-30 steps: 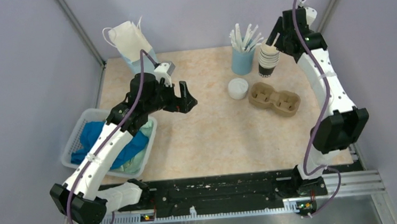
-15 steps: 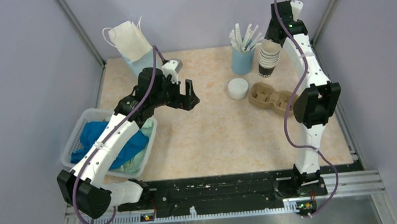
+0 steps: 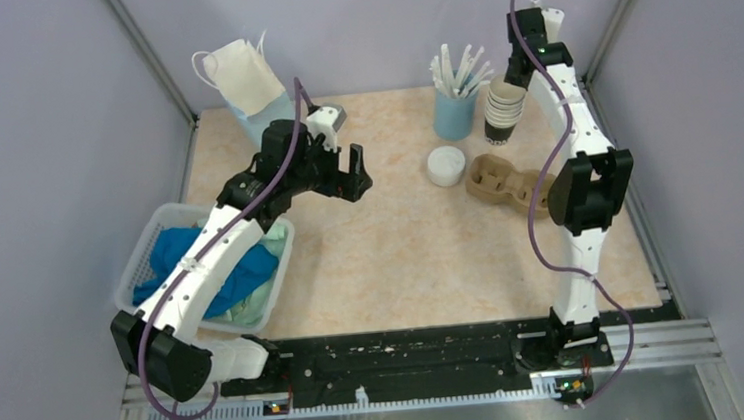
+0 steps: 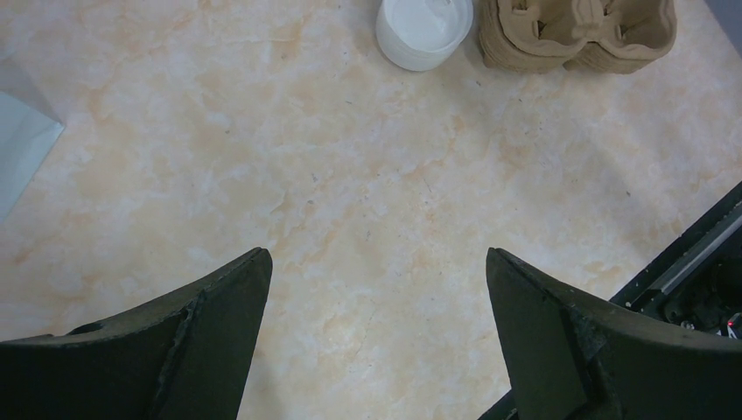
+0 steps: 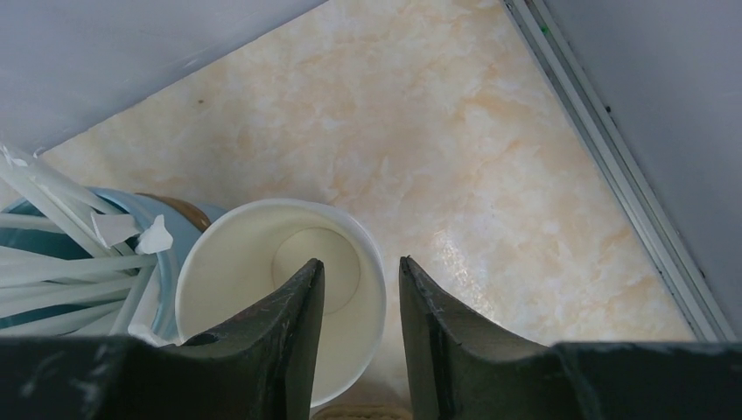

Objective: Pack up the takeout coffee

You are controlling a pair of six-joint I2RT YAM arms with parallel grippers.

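Top cam: no lidded takeout coffee in sight, just the cup stack (image 3: 504, 111) back right. Left wrist: left pincer (image 4: 376, 254) hangs wide over the surface (image 4: 350, 175). Right wrist: right pincer (image 5: 360, 262), narrow, straddles the top cup (image 5: 227, 271) at its rim without pinching. Looks like cup-fetching to me, and next it needs to clamp and lift straight.

I find no legible text, label, brand, number or sign in any view. The blue holder (image 3: 454, 115), the cardboard carrier (image 3: 496, 178), the white lid (image 3: 446, 166) and the white bag (image 3: 237, 75) show only plain surfaces at this resolution. Any finer print is too small for me to resolve.
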